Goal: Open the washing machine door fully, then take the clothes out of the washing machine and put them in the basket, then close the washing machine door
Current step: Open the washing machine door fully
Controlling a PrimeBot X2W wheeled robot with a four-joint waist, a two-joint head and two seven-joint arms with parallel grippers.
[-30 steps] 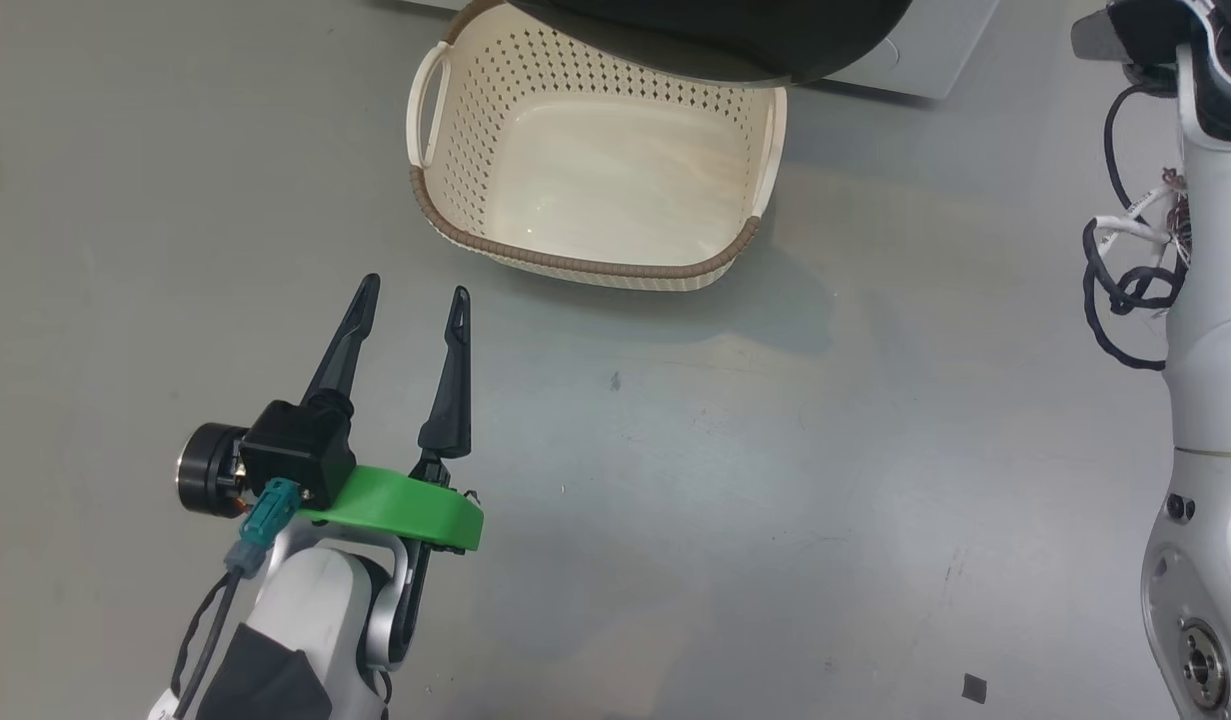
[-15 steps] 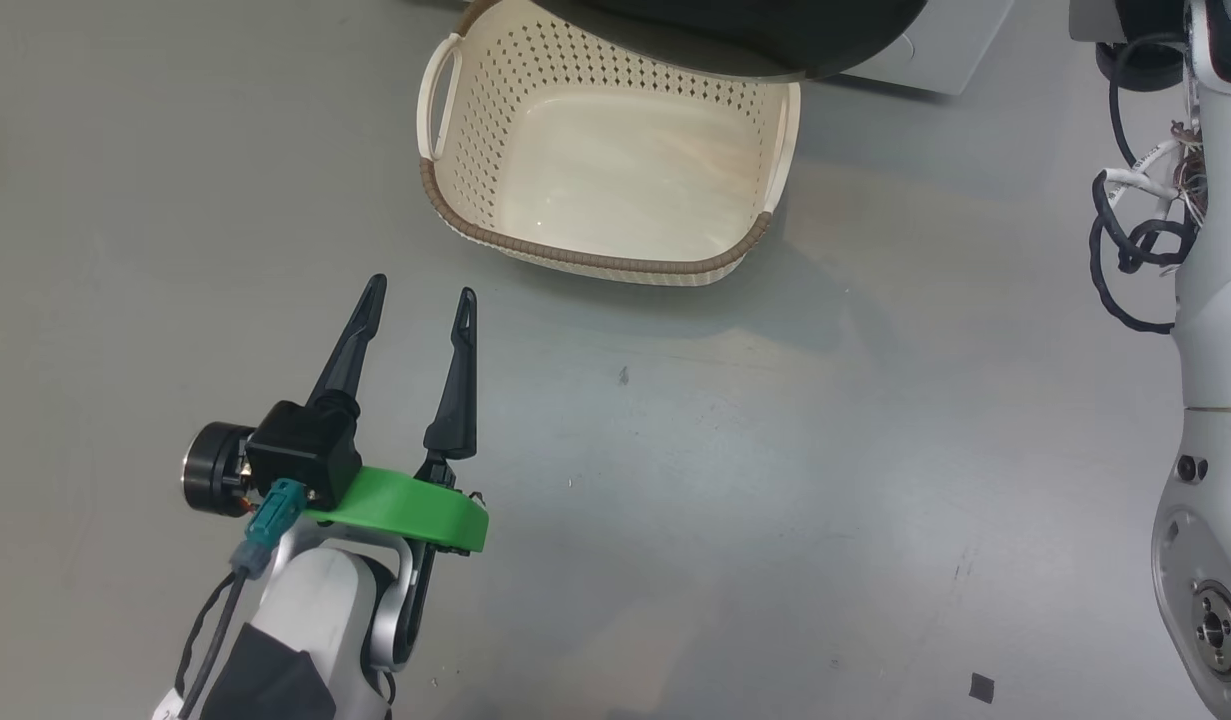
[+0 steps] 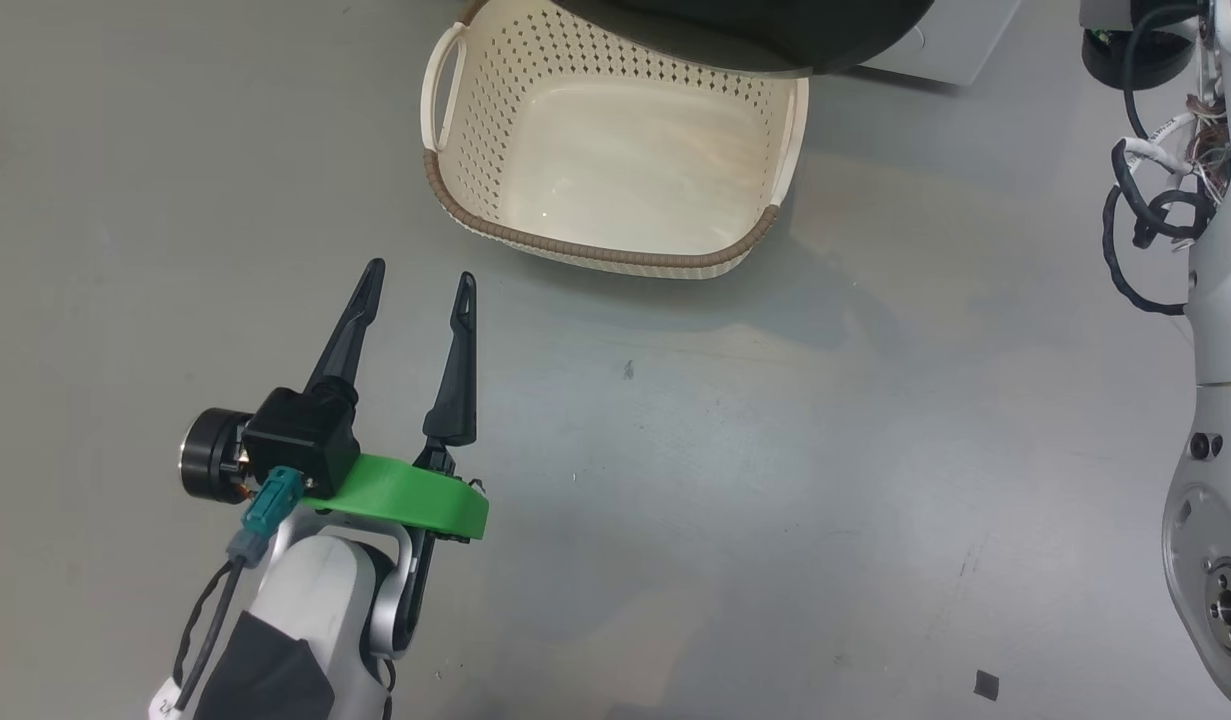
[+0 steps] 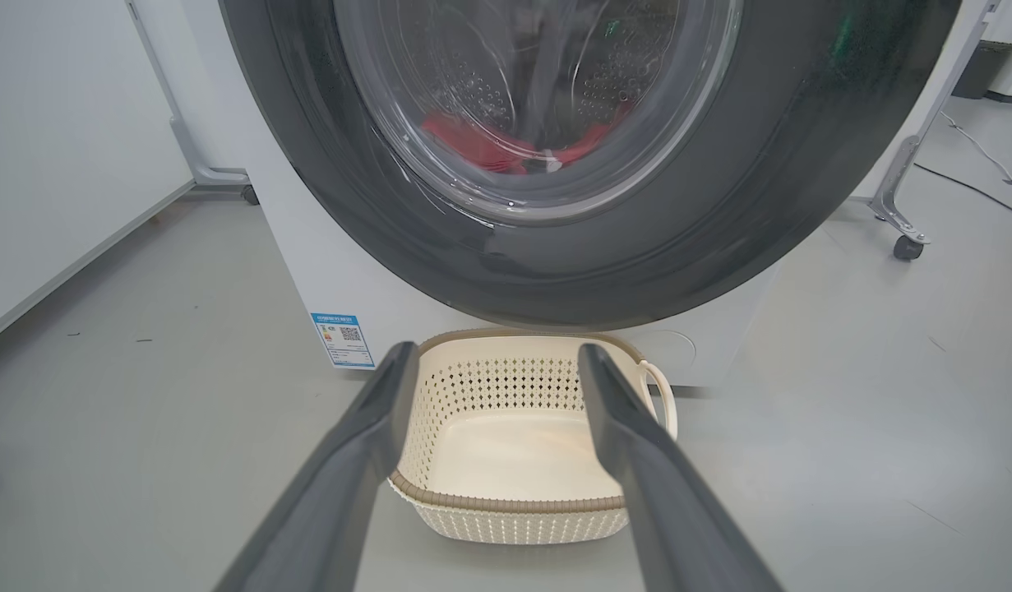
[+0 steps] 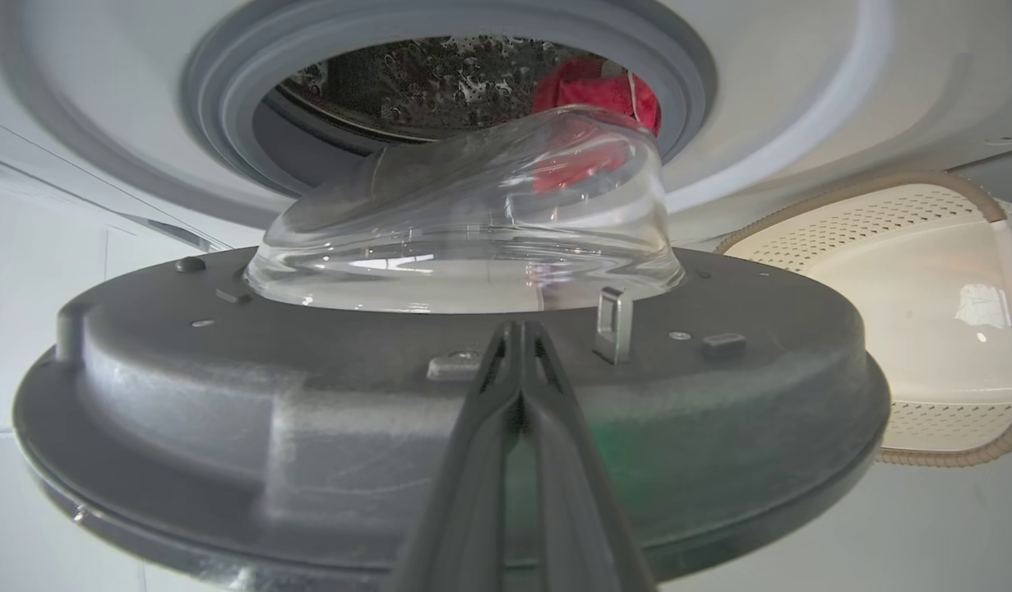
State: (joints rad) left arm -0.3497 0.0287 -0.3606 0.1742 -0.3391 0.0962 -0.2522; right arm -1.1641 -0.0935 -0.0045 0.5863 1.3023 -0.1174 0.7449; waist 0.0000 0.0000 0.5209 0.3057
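A small blue-edged label (image 4: 342,339) sits on the white front of the washing machine (image 4: 304,271), at its lower corner beside the floor. It carries a QR code (image 4: 350,333) and a few small coloured marks above rows of fine print. The print is too small to read, and no other writing can be made out.

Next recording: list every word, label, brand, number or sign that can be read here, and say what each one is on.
No text is clear enough to quote.
Small blue-and-white label on the big white front-loading washing machine: a QR-like square and fine print, too small to read.
Small white tag low on the left arm: dark marks, cut off by the picture's edge, unreadable.
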